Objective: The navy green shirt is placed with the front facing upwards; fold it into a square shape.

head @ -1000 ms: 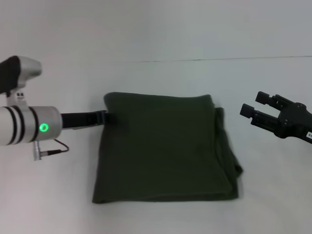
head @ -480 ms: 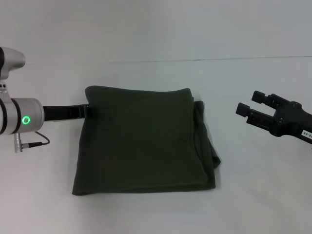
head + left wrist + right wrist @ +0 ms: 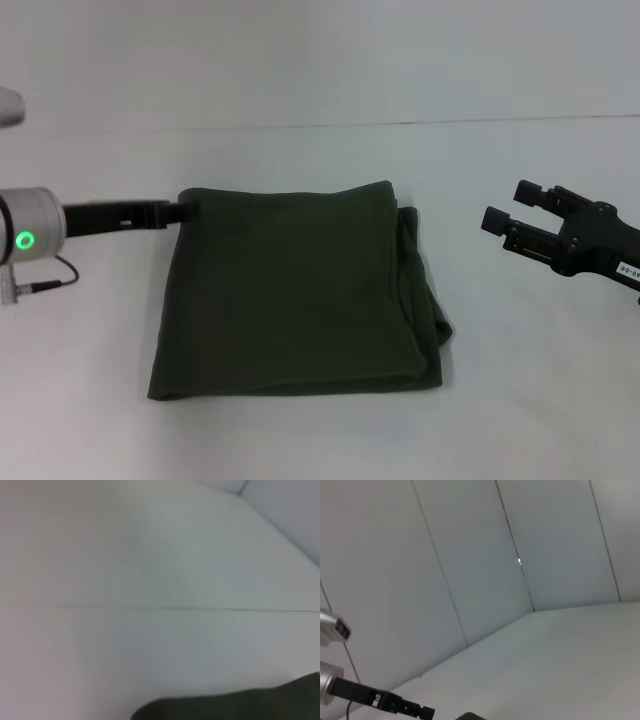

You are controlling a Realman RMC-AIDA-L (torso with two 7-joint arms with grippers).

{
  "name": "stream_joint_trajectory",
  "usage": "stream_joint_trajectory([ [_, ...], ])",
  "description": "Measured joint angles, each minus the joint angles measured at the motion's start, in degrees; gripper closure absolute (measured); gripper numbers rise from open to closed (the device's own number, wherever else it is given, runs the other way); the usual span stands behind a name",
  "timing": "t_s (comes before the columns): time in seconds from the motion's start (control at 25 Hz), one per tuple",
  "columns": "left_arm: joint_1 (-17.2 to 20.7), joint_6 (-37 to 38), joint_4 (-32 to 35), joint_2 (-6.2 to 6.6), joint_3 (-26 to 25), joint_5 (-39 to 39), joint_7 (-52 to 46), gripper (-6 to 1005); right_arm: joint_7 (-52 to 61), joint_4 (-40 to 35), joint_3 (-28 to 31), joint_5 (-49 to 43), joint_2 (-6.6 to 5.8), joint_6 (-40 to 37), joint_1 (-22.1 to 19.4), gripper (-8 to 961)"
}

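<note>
Because the navy green shirt [image 3: 295, 290] is soft, light cotton lying folded into a rough square on the white table [image 3: 320, 80], it will likely sag and slide apart unless taken at a corner or edge through all its layers. At its far left corner sits the left gripper [image 3: 188, 211], though whether its jaws pinch the cloth cannot be told. Off to the right, clear of the shirt, the right gripper [image 3: 512, 218] hovers with jaws apart. Lettering and label are hidden; loose layers bulge along the right edge.
</note>
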Motion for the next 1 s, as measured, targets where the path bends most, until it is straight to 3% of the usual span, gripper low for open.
stream_joint_trajectory([
  [0.2, 3.1, 10.4, 7.3, -0.37, -0.6, -5.0, 8.7, 551, -1.7, -1.1, -2.2, 0.0, -0.13, -2.2, 0.4, 120],
  [0.28, 3.6, 15.9, 9.1, -0.32, -2.1, -5.8, 12.7, 317, -1.9, -1.9, -5.6, 0.0, -0.47, -3.1, 0.6, 120],
  [0.44, 3.1, 32.7, 9.6, 1.34, -9.2, -6.0, 21.6, 237, -1.7, -4.2, -13.2, -0.1, -0.64, -5.3, 0.8, 101],
  [0.68, 3.6, 50.9, 9.2, 3.26, -15.8, -5.7, 31.4, 117, -4.7, -4.9, -23.3, 0.0, 0.55, -6.1, 0.8, 47],
  [0.8, 5.6, 56.1, 9.3, 3.04, -18.3, -5.6, 38.7, 81, -8.3, -2.1, -27.1, 1.3, 0.87, -6.2, 1.5, 24],
  [1.0, 9.9, 56.6, 7.2, 1.65, -21.7, -5.6, 48.7, 51, -14.5, 4.6, -31.6, 3.9, 1.00, -6.7, 3.1, 16],
])
